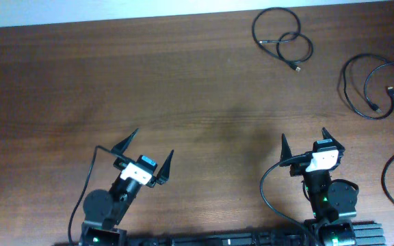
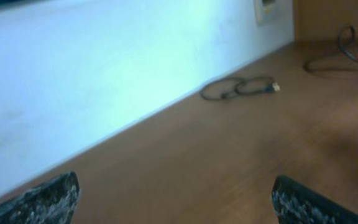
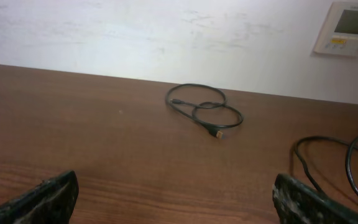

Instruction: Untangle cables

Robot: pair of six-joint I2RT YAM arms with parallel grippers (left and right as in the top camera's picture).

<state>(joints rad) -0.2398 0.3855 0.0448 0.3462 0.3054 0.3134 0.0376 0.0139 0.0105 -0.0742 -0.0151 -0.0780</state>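
- Cables (image 1: 279, 41) lay as three separate loose coils on the wooden worktop (image 1: 183, 89), all toward its right side, none touching another.
- The double-loop cable (image 3: 195, 109) sat close to the far edge, right of the middle, with a small plug end at the nearer side of its loops.
- The second cable (image 1: 366, 87) curled beside the right edge, a little in from the far right corner, well apart from the double loop.
- The third cable (image 1: 385, 179) bent in an arc at the right edge toward the near right corner, part of it running out of sight.
- The left claw (image 1: 152, 143) stood by the near edge, left of the middle, its two fingers spread wide over bare wood. It held nothing and touched no cord.
- The right claw (image 1: 304, 134) stood by the near edge, right of the middle, equally wide open and empty. The third cable was the nearest to it, yet clearly apart.
- Seen from the right wrist, the double loop lay ahead between that claw's dark fingertips (image 3: 48, 199), just before the pale wall (image 3: 104, 37).
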